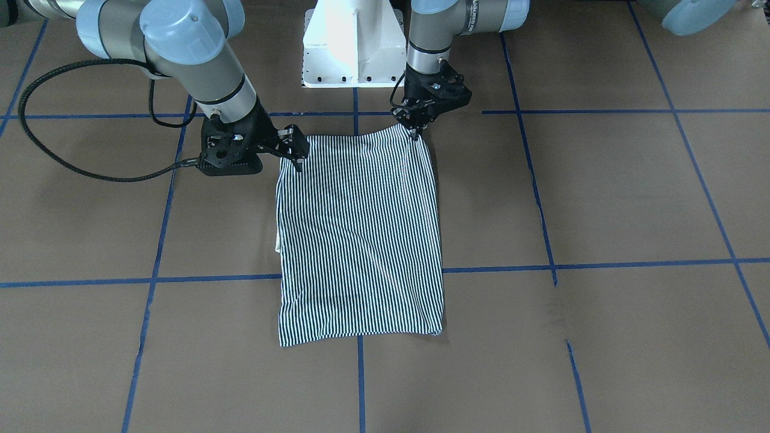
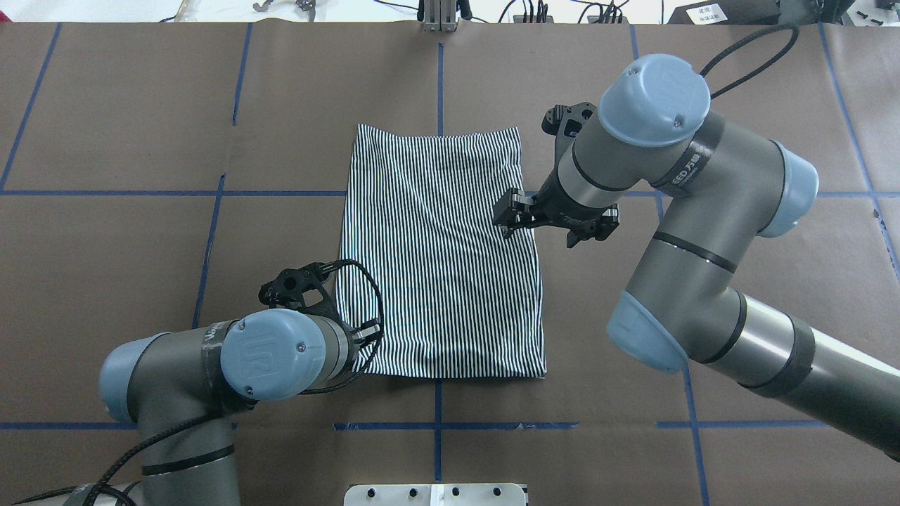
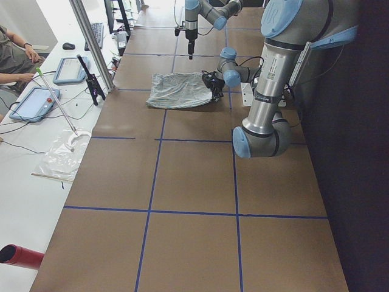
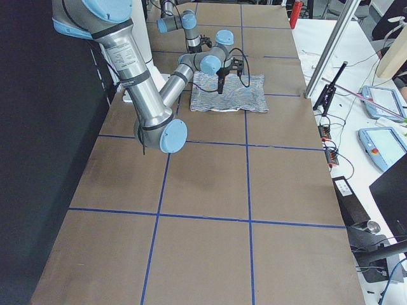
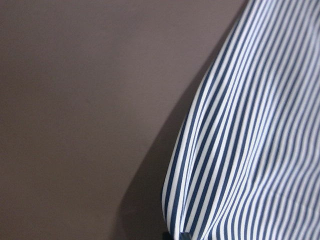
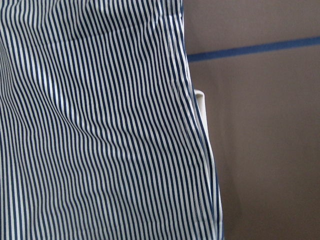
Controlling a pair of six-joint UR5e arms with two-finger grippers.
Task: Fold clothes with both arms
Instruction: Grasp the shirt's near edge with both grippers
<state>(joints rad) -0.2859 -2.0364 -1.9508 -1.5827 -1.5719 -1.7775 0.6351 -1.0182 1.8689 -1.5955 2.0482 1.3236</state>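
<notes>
While the striped shirt (image 1: 361,240) lay flat on the table (image 1: 601,198), the left tool (image 1: 415,133) pinched its corner, but the right tool (image 1: 296,157) was fully open.

counts | one striped shirt (image 1: 361,240) is lying; left arm (image 1: 428,48), right arm (image 1: 204,66) are making two; left claw (image 1: 415,131), right claw (image 1: 296,157) two

left arm (image 2: 176,379), blue joint cap (image 2: 264,355): "UR" logo in relief.
right arm (image 2: 703,281), black band (image 2: 692,167): white lettering, not surely readable.
</notes>
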